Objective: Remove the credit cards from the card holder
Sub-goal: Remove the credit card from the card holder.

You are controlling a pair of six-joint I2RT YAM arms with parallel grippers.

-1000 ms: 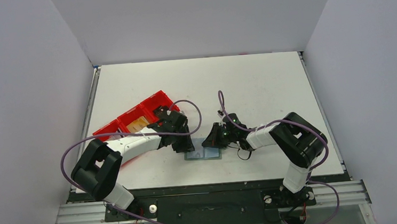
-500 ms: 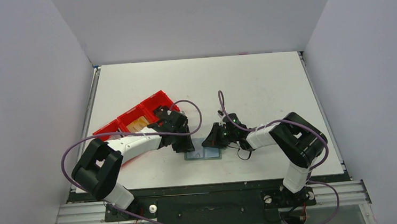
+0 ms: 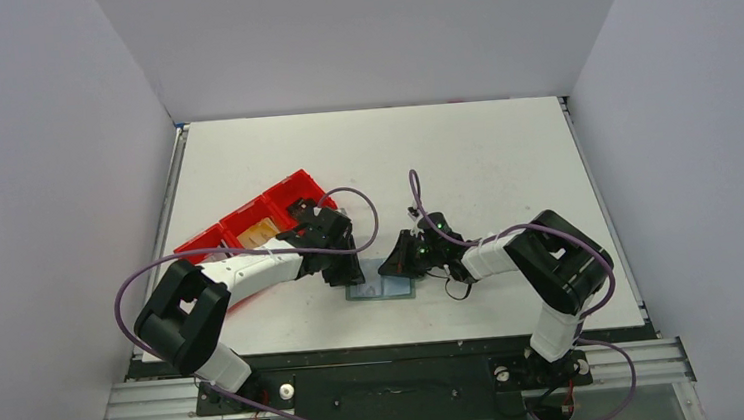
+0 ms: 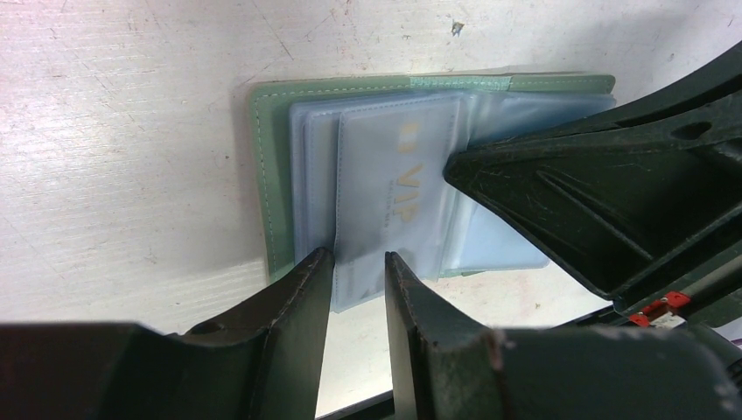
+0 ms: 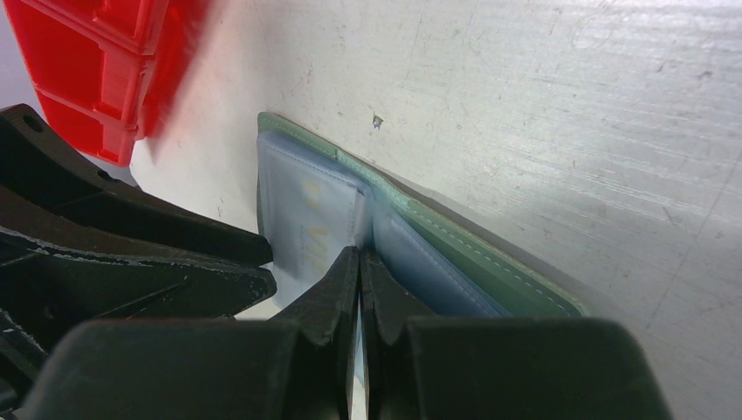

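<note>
- The left arm and the right arm both stretch low and inward, meeting near the table's front edge.
- The red tray holds a tan card in its middle compartment.
- The card holder lies open and flat between both claws.
- The left gripper has its fingers narrowly apart, straddling the edge of the pale VIP credit card; whether it grips the card is unclear.
- The right gripper has its fingers pressed together, tips on the clear sleeves.

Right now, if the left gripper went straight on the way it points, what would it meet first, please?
The VIP card in the open card holder; its near edge lies between the left gripper's fingertips, though height is unclear.
</note>
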